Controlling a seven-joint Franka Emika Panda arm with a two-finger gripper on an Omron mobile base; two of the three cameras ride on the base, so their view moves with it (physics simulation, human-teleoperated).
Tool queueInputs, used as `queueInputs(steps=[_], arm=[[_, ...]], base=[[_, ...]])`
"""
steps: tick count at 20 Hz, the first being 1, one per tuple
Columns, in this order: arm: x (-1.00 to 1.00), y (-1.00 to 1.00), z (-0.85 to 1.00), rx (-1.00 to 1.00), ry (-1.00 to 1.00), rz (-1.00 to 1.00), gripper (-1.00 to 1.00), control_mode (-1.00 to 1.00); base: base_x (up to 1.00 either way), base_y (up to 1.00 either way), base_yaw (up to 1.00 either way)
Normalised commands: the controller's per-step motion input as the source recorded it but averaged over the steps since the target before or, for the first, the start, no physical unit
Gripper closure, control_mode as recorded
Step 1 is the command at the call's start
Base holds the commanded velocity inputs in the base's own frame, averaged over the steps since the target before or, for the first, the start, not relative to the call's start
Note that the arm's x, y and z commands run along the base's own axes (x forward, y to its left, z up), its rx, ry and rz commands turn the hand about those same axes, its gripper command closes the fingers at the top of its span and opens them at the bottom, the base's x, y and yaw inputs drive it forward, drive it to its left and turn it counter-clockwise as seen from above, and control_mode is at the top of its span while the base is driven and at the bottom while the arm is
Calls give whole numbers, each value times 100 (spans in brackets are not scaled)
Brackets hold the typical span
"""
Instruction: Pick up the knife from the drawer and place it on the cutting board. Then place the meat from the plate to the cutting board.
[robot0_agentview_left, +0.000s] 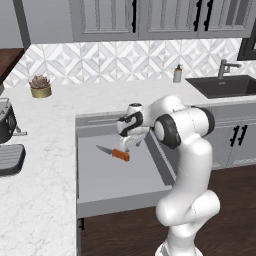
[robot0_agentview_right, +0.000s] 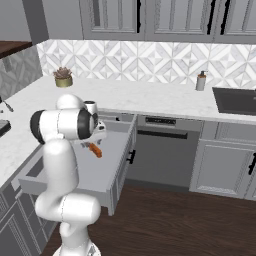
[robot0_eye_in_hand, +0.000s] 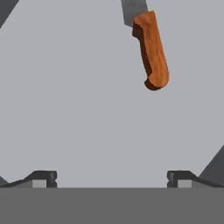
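The wide grey drawer stands pulled out under the counter. The knife lies on its flat floor, orange-brown handle towards the arm and short grey blade pointing to the back left. My gripper hangs low over the drawer just right of the handle, pointing down. In the hand view my gripper is open, its fingertips wide apart over bare drawer floor, with the handle ahead and a little to the right, not between them. The cutting board, the plate and the meat are out of view.
A small potted succulent sits at the back of the white marble counter. A dark appliance stands at the left edge. A soap bottle and a black sink are to the right. The drawer's raised side walls border the knife.
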Motion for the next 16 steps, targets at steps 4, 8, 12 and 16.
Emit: queueInputs(steps=[4,8,12,16], arm=[[12,5,-44,0,-9,4,-100,-100],[14,0,-32,-1,0,0,-100,-100],[34,0,-36,-2,0,0,-100,-100],[36,1,-8,0,0,0,-100,-100]], base=[[0,0,0],[0,0,0],[0,0,0],[0,0,0]])
